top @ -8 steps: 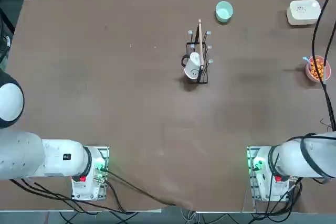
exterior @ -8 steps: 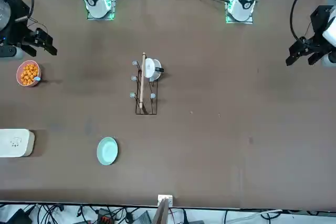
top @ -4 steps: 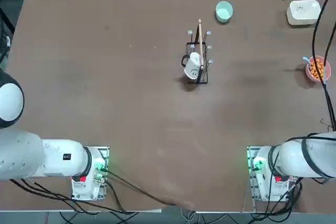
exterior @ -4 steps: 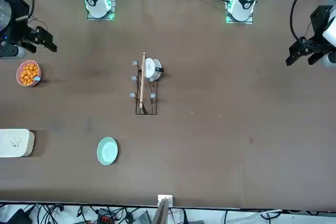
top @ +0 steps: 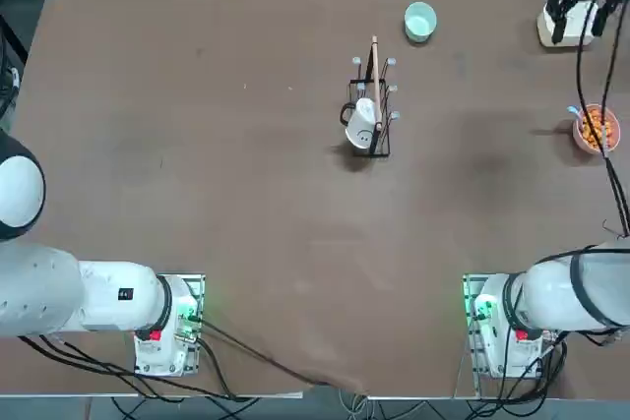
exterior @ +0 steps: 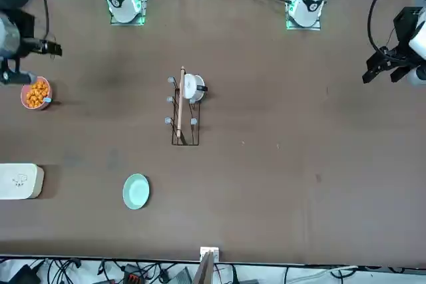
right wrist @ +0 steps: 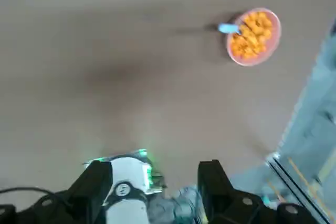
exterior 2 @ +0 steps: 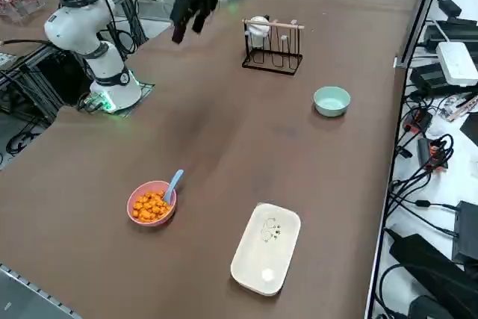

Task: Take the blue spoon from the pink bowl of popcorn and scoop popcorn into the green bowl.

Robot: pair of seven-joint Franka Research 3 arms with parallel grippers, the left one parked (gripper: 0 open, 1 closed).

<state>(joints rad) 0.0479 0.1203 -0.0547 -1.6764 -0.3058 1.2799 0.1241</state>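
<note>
**Open hand held high, spoon resting in the popcorn**

The right hand (right wrist: 155, 182) hangs well above the desk (top: 197, 145), its two dark fingers (right wrist: 97, 179) spread wide apart with nothing between them. In the overhead view the hand (top: 574, 2) shows at the far right corner of the desk, overlapping the cream box (top: 547, 25) there; in the side view the hand (exterior 2: 190, 13) is a dark, blurred shape raised clear of the surface.

Well below the hand, and apart from it, stands the pink bowl (exterior 2: 137, 198) near the right edge of the desk. It is filled with the popcorn (exterior 2: 149, 206), a heap of orange pieces. The blue spoon (exterior 2: 173, 184) leans in the bowl, its handle sticking out over the rim; the hand touches neither spoon nor bowl. From the wrist camera the pink bowl (right wrist: 273, 43), its popcorn (right wrist: 253, 34) and the blue spoon (right wrist: 228, 28) appear small and far from the fingers.

The green bowl (top: 420, 21) sits further across the desk from the hand, near the wire rack (top: 370, 110) that holds a white mug (top: 360, 126). The cream box (exterior 2: 266, 247) lies at the far right corner, nearer the pink bowl than the green one.
</note>
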